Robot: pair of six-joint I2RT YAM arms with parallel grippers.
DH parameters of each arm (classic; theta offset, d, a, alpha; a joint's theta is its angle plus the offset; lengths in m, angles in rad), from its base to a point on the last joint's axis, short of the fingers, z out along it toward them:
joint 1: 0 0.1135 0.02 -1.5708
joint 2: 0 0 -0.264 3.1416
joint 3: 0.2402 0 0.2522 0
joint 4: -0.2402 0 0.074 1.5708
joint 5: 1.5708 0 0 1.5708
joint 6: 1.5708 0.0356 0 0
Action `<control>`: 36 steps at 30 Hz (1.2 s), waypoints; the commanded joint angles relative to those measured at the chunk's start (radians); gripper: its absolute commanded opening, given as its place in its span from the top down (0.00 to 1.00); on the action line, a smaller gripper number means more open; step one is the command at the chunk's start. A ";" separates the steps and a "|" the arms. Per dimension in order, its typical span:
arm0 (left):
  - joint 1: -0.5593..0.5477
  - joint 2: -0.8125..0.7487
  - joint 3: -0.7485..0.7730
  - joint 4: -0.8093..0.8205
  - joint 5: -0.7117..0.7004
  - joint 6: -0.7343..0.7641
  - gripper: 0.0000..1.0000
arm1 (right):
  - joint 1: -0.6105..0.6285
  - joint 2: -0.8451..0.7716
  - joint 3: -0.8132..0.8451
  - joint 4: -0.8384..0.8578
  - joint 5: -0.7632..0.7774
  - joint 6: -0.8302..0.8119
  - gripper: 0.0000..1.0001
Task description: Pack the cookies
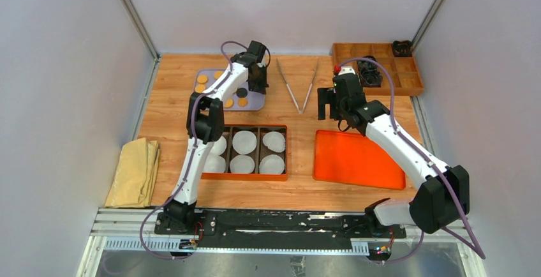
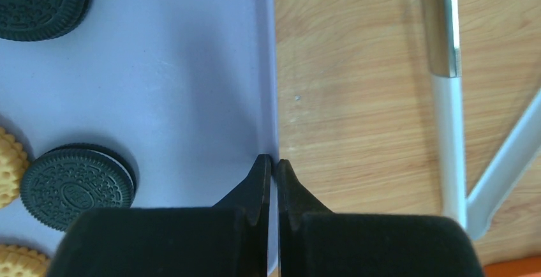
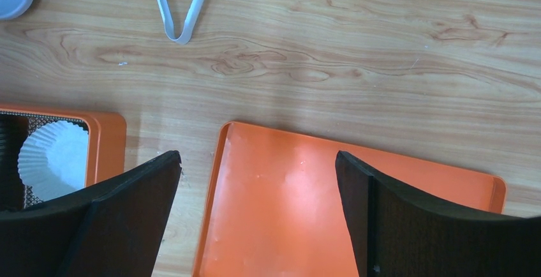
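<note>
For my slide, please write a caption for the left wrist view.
Left gripper, closed, at the rim of the lavender tray; black and golden cookies lie on it, tongs beside it.

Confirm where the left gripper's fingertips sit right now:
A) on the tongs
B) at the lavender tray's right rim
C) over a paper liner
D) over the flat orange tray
B: in the left wrist view the left gripper is all but closed on the right rim of the lavender tray, with the tongs lying apart on the wood to its right.
</note>
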 commanded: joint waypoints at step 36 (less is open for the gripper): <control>-0.008 -0.851 -0.703 0.390 0.037 -0.001 0.25 | -0.013 0.577 0.412 0.000 -0.111 -0.008 0.00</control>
